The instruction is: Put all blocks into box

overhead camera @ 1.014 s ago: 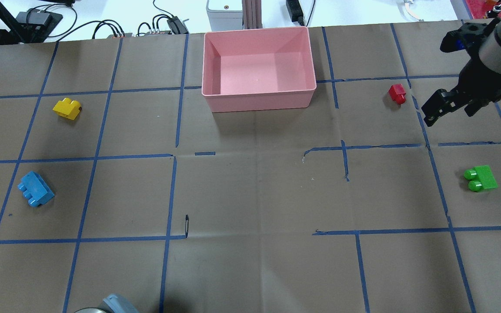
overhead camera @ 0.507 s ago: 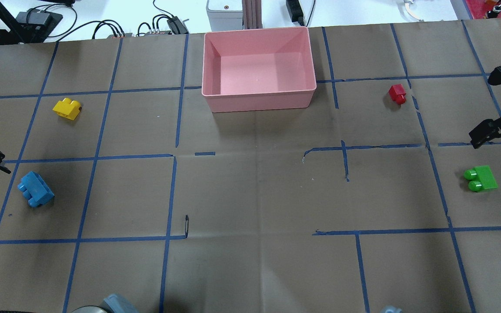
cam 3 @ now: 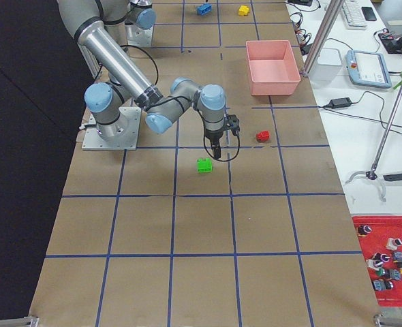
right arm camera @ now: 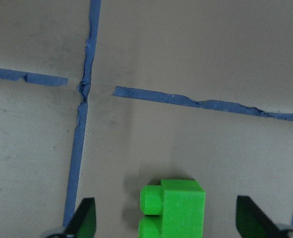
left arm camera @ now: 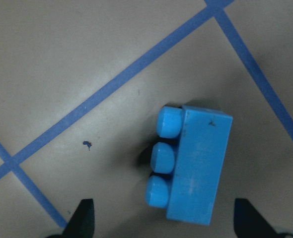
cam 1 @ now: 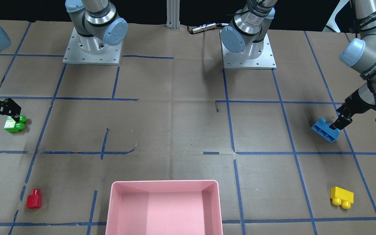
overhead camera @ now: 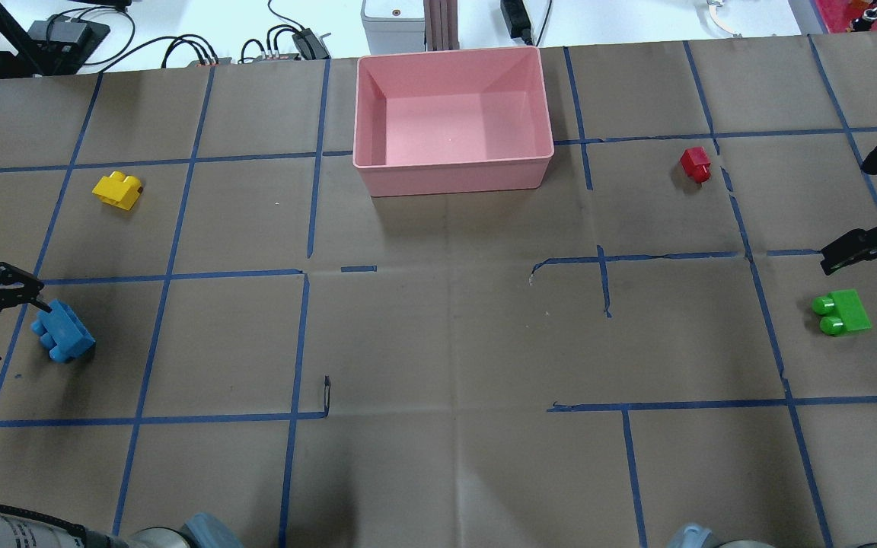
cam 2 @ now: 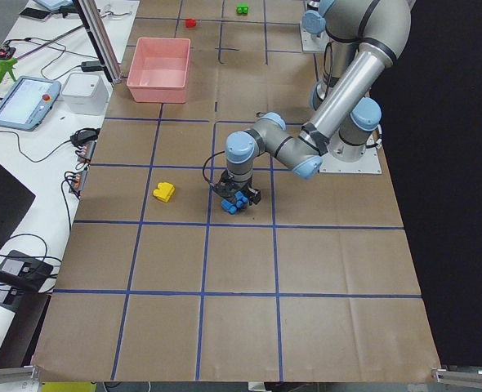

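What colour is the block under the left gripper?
Blue block, clearest in left wrist view.

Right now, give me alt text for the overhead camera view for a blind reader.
An empty pink box sits far-centre on the table, four blocks outside it: yellow block and blue block left, red block and green block right. The left gripper is at the blue block; the right gripper hangs near the green block.

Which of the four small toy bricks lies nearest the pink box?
The tiny red one-stud plastic brick. The yellow two-stud brick, light-blue three-stud brick and green two-stud brick all lie farther from the shallow pink plastic box.
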`<state>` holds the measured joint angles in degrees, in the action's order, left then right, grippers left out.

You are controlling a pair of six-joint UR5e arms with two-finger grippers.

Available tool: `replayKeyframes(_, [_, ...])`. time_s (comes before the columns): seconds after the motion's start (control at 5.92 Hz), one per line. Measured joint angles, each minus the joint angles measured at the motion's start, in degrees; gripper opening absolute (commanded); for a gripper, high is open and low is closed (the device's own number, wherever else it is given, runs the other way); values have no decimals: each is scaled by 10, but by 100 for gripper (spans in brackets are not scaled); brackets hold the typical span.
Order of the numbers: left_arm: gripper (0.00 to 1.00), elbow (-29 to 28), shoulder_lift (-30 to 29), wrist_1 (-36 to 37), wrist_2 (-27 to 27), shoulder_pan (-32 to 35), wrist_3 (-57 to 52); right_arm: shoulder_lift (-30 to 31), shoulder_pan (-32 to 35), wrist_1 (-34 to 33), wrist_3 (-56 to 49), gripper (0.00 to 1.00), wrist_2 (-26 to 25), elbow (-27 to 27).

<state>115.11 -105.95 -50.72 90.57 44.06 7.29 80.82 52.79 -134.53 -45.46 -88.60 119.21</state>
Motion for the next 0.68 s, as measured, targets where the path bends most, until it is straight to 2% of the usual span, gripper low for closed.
replayKeyframes(0.17, [100, 3, -17, 24, -1, 1, -1, -7, -7, -30, 0, 99, 2, 20])
replayKeyframes(0.68, [100, 21, -56, 101, -3, 1, -3, -33, -41, -41, -9, 99, 2, 38])
